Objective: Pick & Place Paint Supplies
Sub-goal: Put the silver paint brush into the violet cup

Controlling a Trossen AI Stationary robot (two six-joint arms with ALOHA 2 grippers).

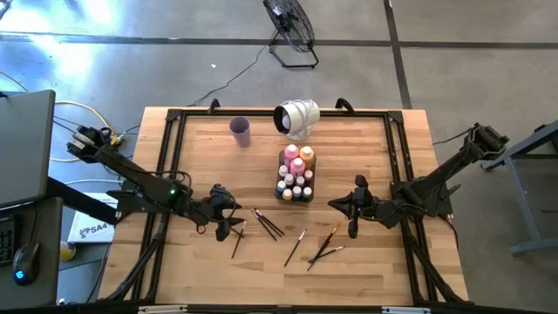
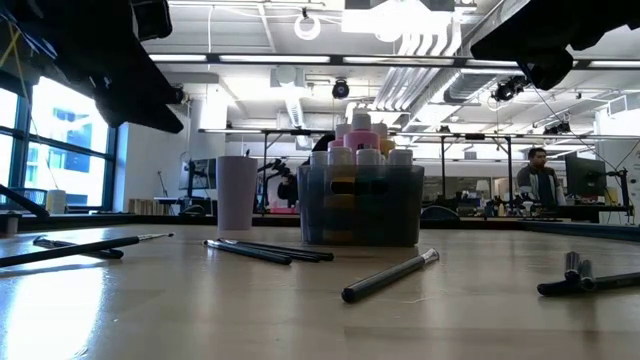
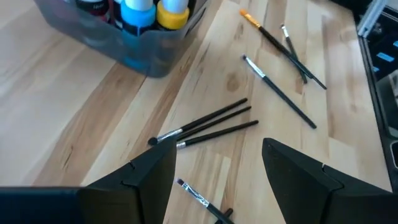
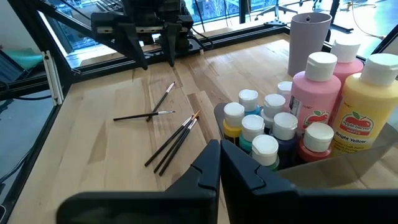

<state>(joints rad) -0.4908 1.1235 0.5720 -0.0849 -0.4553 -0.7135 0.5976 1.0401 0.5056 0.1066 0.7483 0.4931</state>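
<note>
Thin dark-handled paintbrushes [image 1: 268, 223] lie scattered on the wooden table [image 1: 200, 270], near the clear grey tray [image 1: 296, 194] holding the small paint bottles [image 1: 297, 173]. Left gripper [image 1: 228, 228] hovers spread wide over the brushes, empty; right gripper [image 1: 351, 209] hangs closed beside the tray.

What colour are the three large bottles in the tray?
Two pink bottles, one yellow bottle, all white-capped; clearest in the right wrist view.

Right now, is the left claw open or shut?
Open. The left claw hovers above the loose paintbrushes; the left wrist view shows a wide gap between its dark fingers, holding nothing.
</note>
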